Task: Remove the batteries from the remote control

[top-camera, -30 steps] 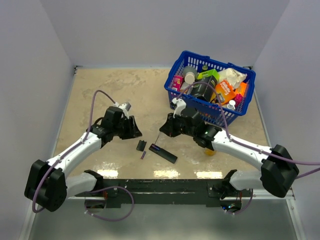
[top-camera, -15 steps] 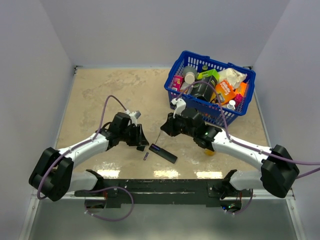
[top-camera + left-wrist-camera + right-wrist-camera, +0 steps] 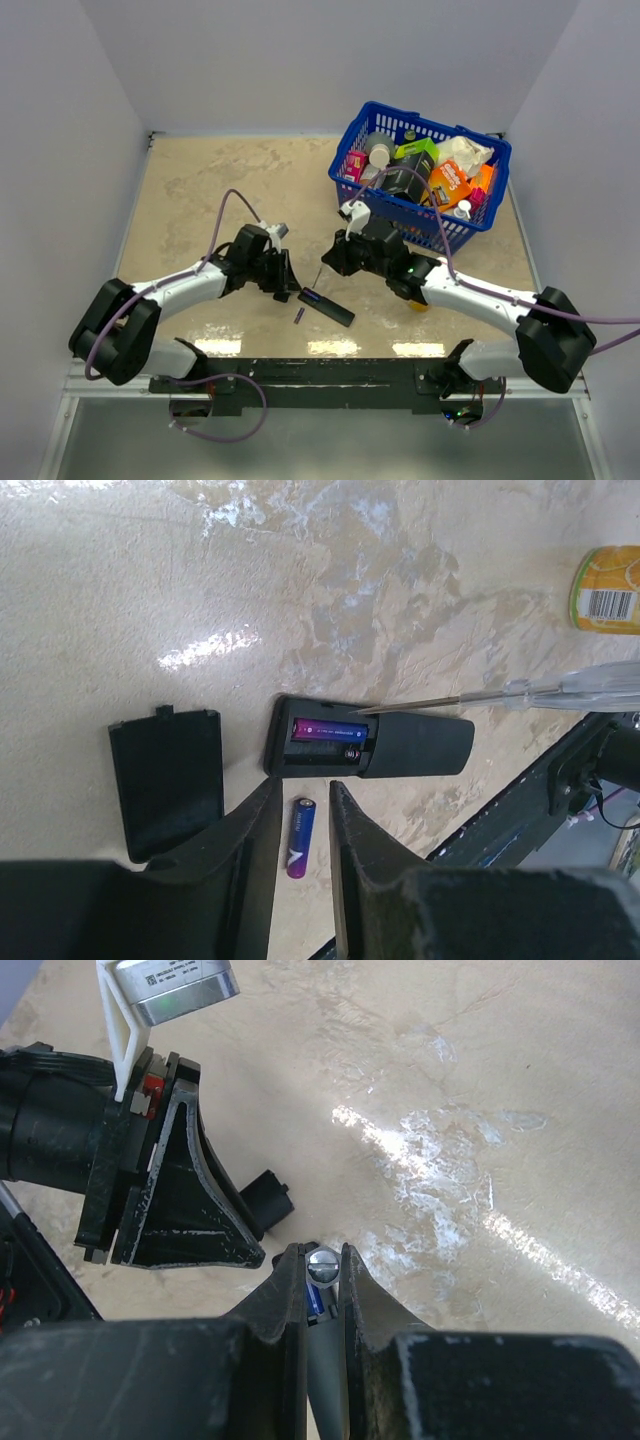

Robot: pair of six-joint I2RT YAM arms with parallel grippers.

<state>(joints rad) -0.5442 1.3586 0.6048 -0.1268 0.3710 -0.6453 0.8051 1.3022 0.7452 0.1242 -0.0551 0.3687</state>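
The black remote control point(image 3: 372, 745) lies face down with its recess uncovered; one purple battery point(image 3: 325, 730) still sits inside. A second battery point(image 3: 300, 825) lies loose on the table right beside it. My left gripper point(image 3: 305, 785) hangs over this loose battery, open, a finger on either side without touching it. In the top view the remote control point(image 3: 332, 309) and loose battery point(image 3: 299, 315) lie just right of my left gripper point(image 3: 287, 287). My right gripper point(image 3: 322, 1252) is shut on a thin grey screwdriver point(image 3: 500, 692) whose tip rests at the recess edge.
The detached black cover point(image 3: 168, 780) lies left of the remote. A yellow can point(image 3: 420, 303) stands under my right arm. A blue basket point(image 3: 430, 122) full of packages fills the back right. The table's near edge runs close in front of the loose battery.
My left arm has swung right and nearer, down over the loose battery, with its jaws narrowing. The loose battery has shifted slightly right. My right arm has held still.
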